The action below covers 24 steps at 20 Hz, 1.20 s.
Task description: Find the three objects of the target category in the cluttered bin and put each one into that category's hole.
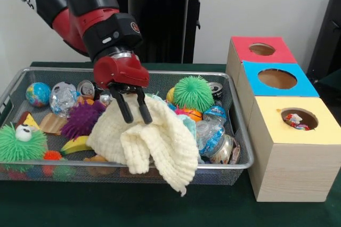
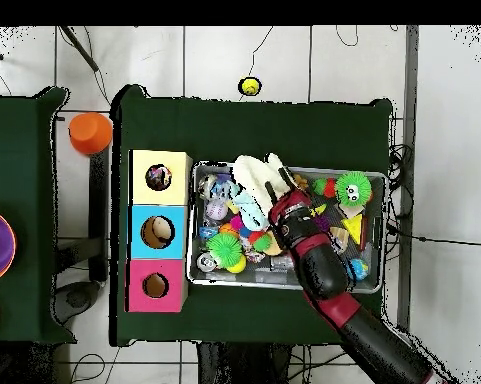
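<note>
The wire mesh bin (image 1: 53,70) is full of toys; it also shows in the overhead view (image 2: 199,280). My gripper (image 1: 134,112) is low over the bin's middle and open at the cream-yellow knitted cloth (image 1: 160,142). The cloth lies under the fingers and drapes over the bin's front rim. From above, the gripper (image 2: 277,192) is at the cloth (image 2: 252,175) near the bin's far rim. The yellow-topped box (image 1: 325,126) stands right of the bin, and a confetti cloth (image 1: 294,120) shows inside its hole. The other confetti cloth is not visible.
A blue-topped box (image 1: 250,80) and a red-topped box (image 1: 242,46) stand behind the yellow one. The bin holds green (image 1: 193,92) and purple (image 1: 81,119) spiky balls, a globe ball (image 1: 38,94) and cans (image 1: 85,88). An orange cone (image 2: 89,132) stands off the table.
</note>
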Each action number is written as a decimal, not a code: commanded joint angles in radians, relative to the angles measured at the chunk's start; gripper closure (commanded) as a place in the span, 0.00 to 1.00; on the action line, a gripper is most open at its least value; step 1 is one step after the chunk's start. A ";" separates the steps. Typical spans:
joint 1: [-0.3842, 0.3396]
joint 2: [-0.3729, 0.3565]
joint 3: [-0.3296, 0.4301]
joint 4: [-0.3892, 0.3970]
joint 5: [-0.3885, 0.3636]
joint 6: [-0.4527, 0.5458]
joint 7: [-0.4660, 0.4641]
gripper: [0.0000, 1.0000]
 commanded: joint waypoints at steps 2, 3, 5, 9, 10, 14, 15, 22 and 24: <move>-0.062 0.117 0.009 -0.186 -0.022 0.116 0.075 0.00; -0.067 0.150 0.010 -0.224 -0.031 0.140 0.053 0.00; -0.074 0.174 0.009 -0.252 -0.036 0.161 0.038 0.00; -0.067 0.178 -0.015 -0.283 -0.062 0.169 0.018 0.00; -0.064 0.174 -0.024 -0.288 -0.072 0.166 0.014 0.00; -0.060 0.171 -0.051 -0.326 -0.112 0.180 -0.010 0.00; -0.066 0.187 -0.049 -0.339 -0.120 0.190 -0.013 0.00; 0.010 0.080 -0.193 -0.388 -0.126 0.209 -0.035 0.00; 0.031 0.059 -0.232 -0.412 -0.140 0.204 -0.043 0.00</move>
